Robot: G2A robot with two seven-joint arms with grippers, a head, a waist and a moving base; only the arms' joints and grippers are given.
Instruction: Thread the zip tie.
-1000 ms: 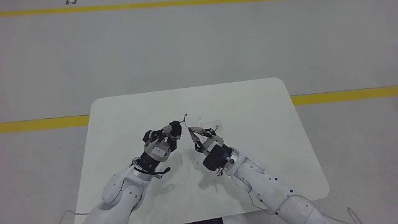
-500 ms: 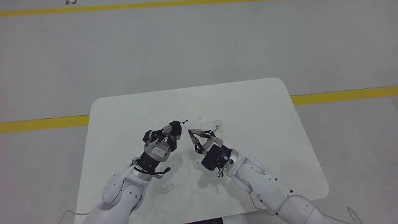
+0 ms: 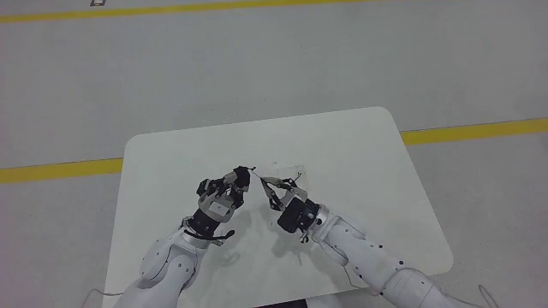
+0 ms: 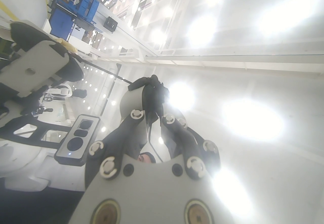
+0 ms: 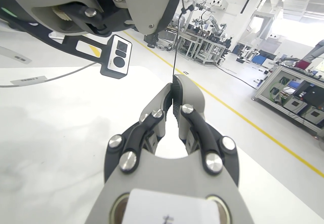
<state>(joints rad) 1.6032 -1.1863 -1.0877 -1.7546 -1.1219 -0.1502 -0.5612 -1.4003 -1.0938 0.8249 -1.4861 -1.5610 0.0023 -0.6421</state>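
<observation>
Nothing moves much. Left gripper and right gripper each squeeze the thin, bendy zip tie, maybe near its ends.

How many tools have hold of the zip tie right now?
2. The right tool pinches the zip tie strap between its tips. The left tool grips the other end, with the strap stretched between them.

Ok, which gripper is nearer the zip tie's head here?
Left. The left gripper is shut on the zip tie right beside its head. The right gripper is shut on it farther along, with a bare stretch between it and the head.
</observation>
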